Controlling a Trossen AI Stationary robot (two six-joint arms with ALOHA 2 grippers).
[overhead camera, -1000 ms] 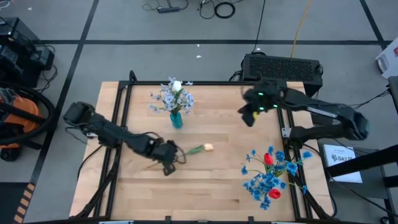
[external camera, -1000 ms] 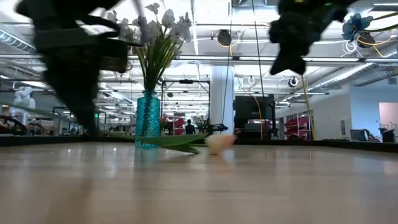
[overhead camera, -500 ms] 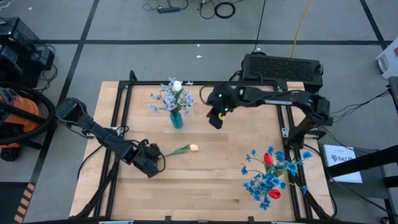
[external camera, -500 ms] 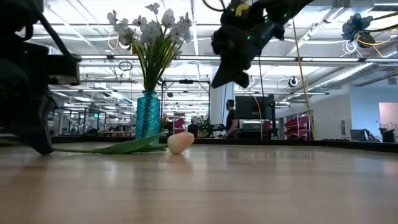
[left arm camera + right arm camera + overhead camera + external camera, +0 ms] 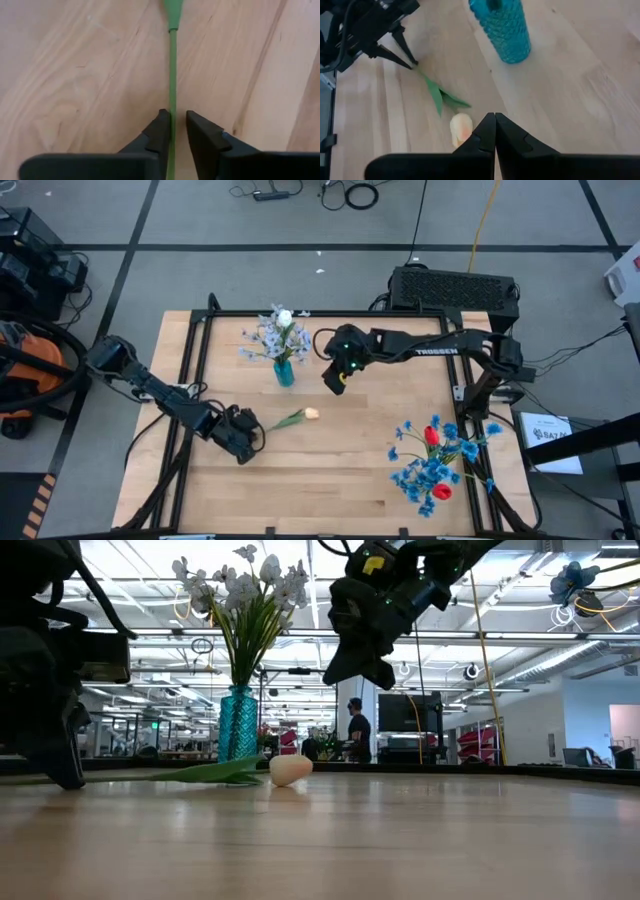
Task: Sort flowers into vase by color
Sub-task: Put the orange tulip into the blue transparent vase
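Observation:
A cream-yellow tulip lies on the wooden table, bud [image 5: 312, 414] toward the right and green stem [image 5: 283, 421] running left to my left gripper [image 5: 251, 442], which is opening around it. The low view shows the bud [image 5: 291, 769] and leaves resting on the wood. A teal vase [image 5: 284, 373] at the far middle holds pale blue-white sprays and a white bud [image 5: 284, 317]. My right gripper [image 5: 335, 385] hangs shut above the table, just right of the vase and touching nothing. Its wrist view looks down on the vase [image 5: 505, 27] and the bud [image 5: 461, 127]. My left gripper has the tulip's bare stem [image 5: 172, 107], at the end away from the bud, between its two fingers [image 5: 159, 131]. The fingers come low from the table's left and lie along the stem, pointing toward the bud. The flower's leaves and bud rest on the table.
A heap of bright blue sprays and red tulips [image 5: 435, 460] lies at the table's near right. A black frame [image 5: 195, 340] runs along the table's edges, and a black box [image 5: 455, 288] sits beyond the far edge. Bare wood lies in the near middle [image 5: 330, 480].
My left gripper has drawn back toward the table's left, dragging the tulip by its stem along the wood, bud trailing. My right arm has swung from the far right toward the vase and come lower over the table's middle, fingers staying shut.

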